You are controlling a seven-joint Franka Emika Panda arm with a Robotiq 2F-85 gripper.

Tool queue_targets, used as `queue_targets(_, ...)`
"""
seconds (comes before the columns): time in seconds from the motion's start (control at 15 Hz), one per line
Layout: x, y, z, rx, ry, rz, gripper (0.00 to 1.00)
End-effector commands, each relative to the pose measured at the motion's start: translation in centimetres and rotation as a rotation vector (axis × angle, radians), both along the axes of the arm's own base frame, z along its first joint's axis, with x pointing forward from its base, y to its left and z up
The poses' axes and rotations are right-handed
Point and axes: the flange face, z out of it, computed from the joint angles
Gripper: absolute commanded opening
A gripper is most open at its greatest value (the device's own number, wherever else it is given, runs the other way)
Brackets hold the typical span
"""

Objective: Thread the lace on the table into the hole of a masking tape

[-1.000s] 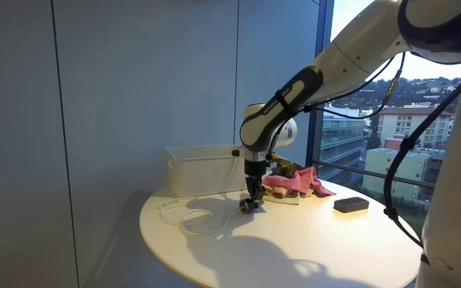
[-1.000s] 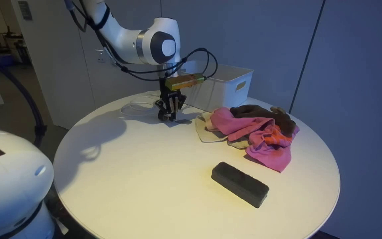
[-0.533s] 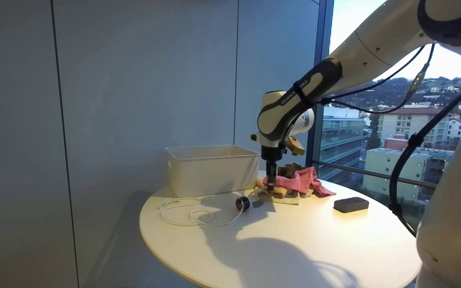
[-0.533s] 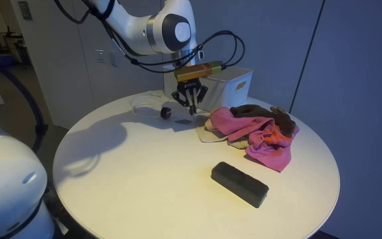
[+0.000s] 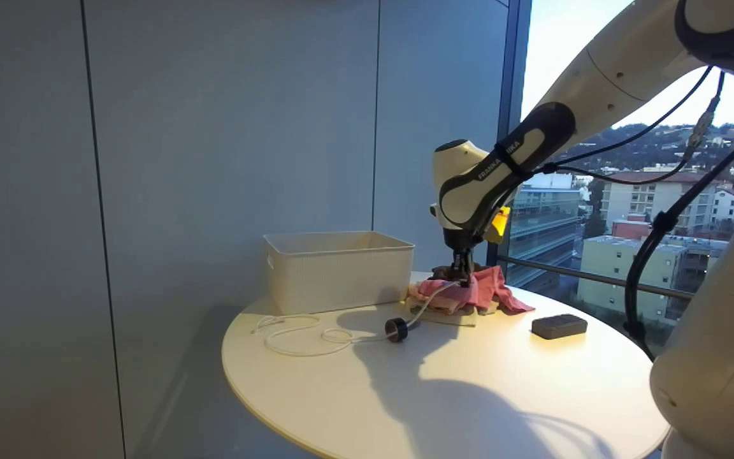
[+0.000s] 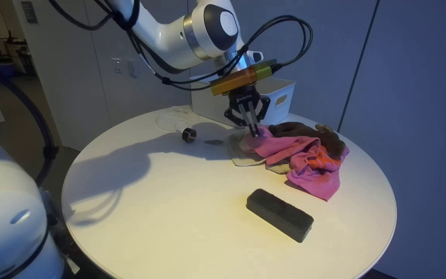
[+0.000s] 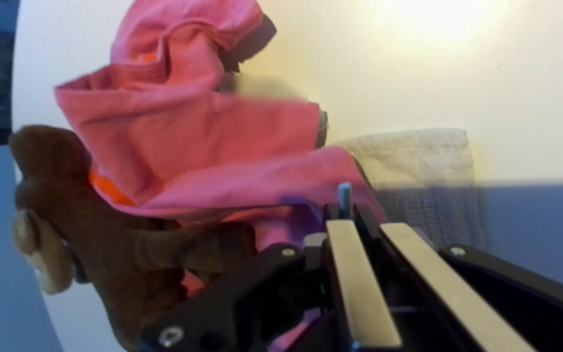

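The pincer [image 5: 464, 282] is closed on the lace [image 5: 425, 305] near its tip, over a pink cloth [image 6: 283, 148]. The lace slopes down to the masking tape [image 5: 402, 329] on the table [image 5: 520, 382], passes through its hole and loops near a white bin [image 5: 338, 280].

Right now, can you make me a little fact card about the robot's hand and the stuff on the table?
Grip: black robot hand shut on a thin white lace, tip poking out
Threading: lace runs through the hole of a round black tape roll
Loose lace: looped on the round white table
Near the hand: crumpled pink cloth; can't tell if they touch
Also there: white plastic bin, dark grey rectangular block
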Motion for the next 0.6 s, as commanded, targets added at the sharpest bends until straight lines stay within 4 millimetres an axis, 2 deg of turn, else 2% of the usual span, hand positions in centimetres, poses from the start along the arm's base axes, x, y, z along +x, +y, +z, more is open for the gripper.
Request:
queue_targets(0.0, -0.6, 0.5, 0.9, -0.095, -0.052, -0.172, 0.36)
queue_targets(0.13, -0.6, 2.0, 0.5, -0.085, -0.058, -0.228, 0.46)
queue_targets(0.33, -0.4, 6.8, 0.3, 0.044, -0.108, -0.116, 0.68)
queue_targets(0.53, -1.8, 11.5, 2.3, 0.126, -0.216, -0.042, 0.92)
